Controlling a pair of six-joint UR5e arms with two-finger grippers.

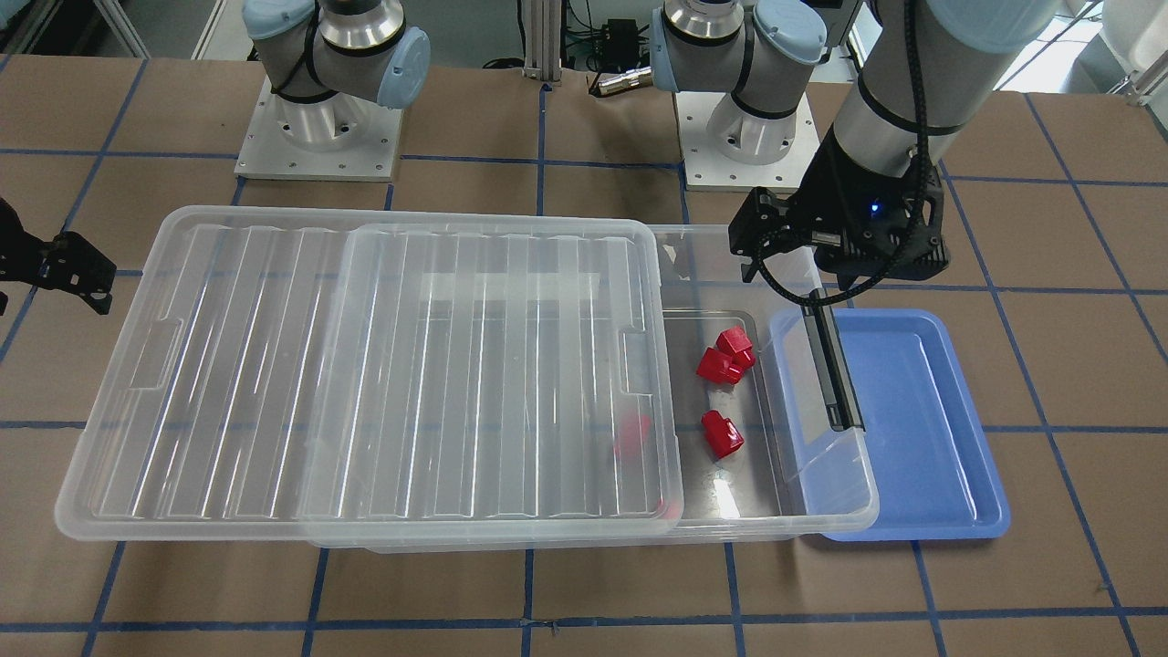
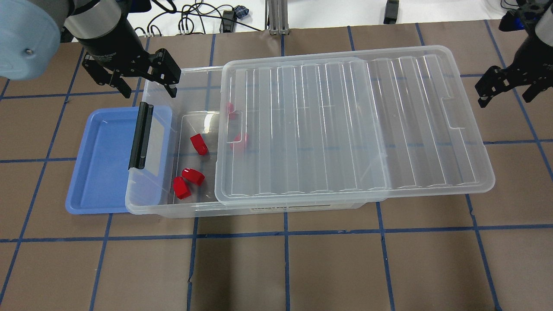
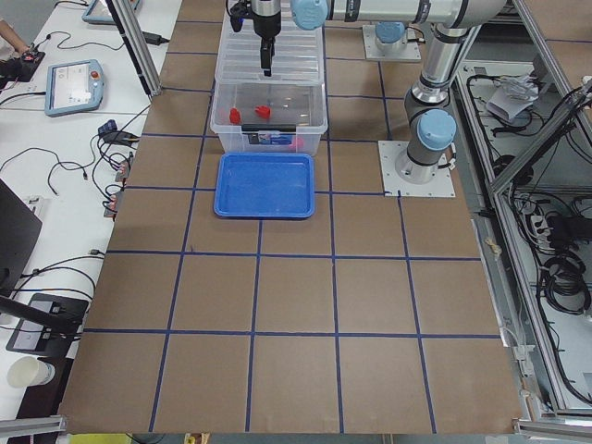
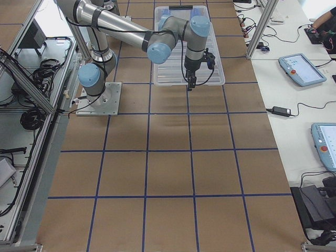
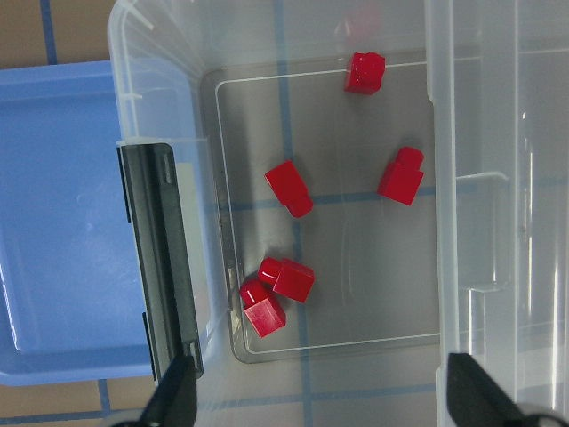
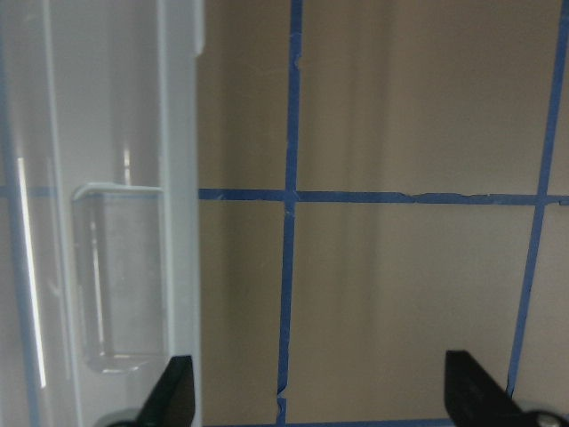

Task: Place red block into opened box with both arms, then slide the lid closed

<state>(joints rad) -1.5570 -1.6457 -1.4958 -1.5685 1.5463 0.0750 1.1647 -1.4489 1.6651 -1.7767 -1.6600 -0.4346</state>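
Note:
Several red blocks lie on the floor of the clear box, in its uncovered left end; some show through the lid. The ribbed clear lid rests on the box, slid toward my right side and overhanging that end. My left gripper hangs open over the uncovered end, and in the left wrist view the gripper holds nothing. My right gripper is open beside the lid's right short edge, apart from it, and the right wrist view shows the gripper over bare table.
A blue tray lies against the box's left end, partly under it. The black bar clip sits on that end wall. The table is brown board with blue tape lines. Both arm bases stand behind the box.

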